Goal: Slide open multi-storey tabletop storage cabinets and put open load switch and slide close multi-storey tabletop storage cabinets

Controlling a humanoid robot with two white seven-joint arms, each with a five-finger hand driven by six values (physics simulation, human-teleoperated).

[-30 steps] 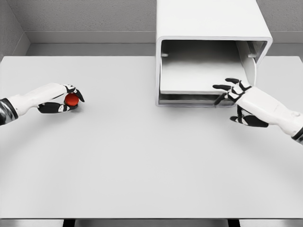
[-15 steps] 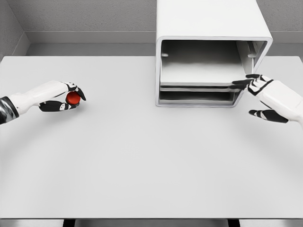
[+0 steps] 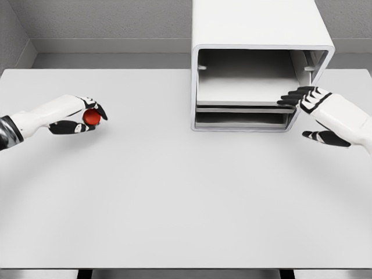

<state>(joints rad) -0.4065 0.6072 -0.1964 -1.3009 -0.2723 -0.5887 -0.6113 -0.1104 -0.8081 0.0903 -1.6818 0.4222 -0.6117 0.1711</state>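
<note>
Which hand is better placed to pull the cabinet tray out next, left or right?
Right. The right hand has its fingers at the tray edge in the cabinet; the left hand is far off, holding the red switch.

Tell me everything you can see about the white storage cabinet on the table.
The storage cabinet is a smooth white box with rounded corners, standing upright at the back of the table, right of centre. Its open front shows a tall upper bay above a shelf-like tray and a thin lower slot. The right hand has its fingertips at the tray's right front edge.
</note>
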